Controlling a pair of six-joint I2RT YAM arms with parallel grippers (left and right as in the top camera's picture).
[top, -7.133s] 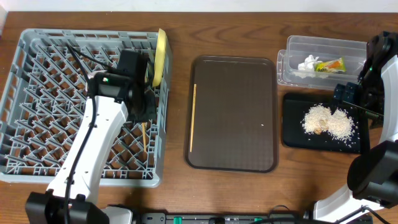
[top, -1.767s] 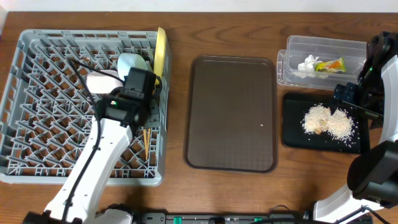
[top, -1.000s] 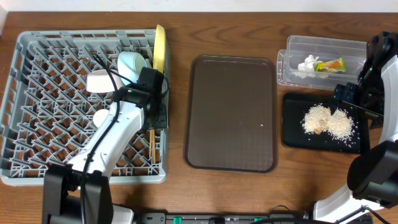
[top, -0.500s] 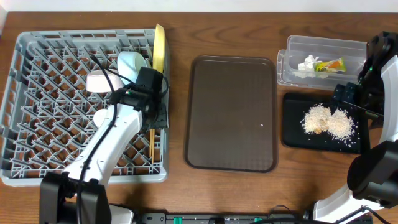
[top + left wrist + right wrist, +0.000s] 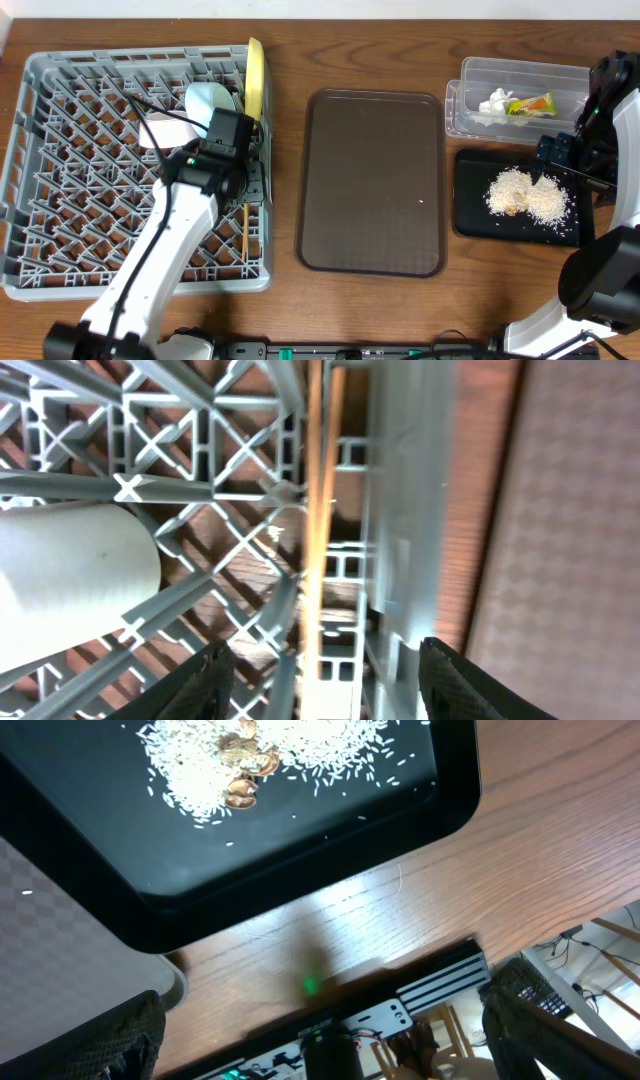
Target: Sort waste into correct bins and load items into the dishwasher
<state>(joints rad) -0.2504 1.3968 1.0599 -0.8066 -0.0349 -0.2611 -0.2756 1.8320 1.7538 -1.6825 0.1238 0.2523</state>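
Note:
The grey dishwasher rack (image 5: 60, 270) fills the left of the table. In it a yellow plate (image 5: 258, 78) stands on edge, with a light blue bowl (image 5: 207, 100) and a white cup (image 5: 168, 130) beside it. Wooden chopsticks (image 5: 245, 226) lie along the rack's right wall. My left gripper (image 5: 252, 178) hovers over them, open. In the left wrist view the chopsticks (image 5: 323, 490) run between the spread fingers of the left gripper (image 5: 330, 685), untouched; the cup (image 5: 70, 590) lies left. My right gripper (image 5: 556, 150) is open above the black tray (image 5: 470, 225) holding rice scraps (image 5: 525, 195).
A clear tub (image 5: 520, 72) at the back right holds white tissue (image 5: 496, 102) and a green-and-yellow wrapper (image 5: 536, 103). The dark brown serving tray (image 5: 372, 180) lies in the middle. In the right wrist view the black tray (image 5: 300, 870) sits near the table's front edge.
The left gripper has opened wider and pulled back a little toward the plate. The chopsticks stay lying by the rack's right wall. The right arm has not moved.

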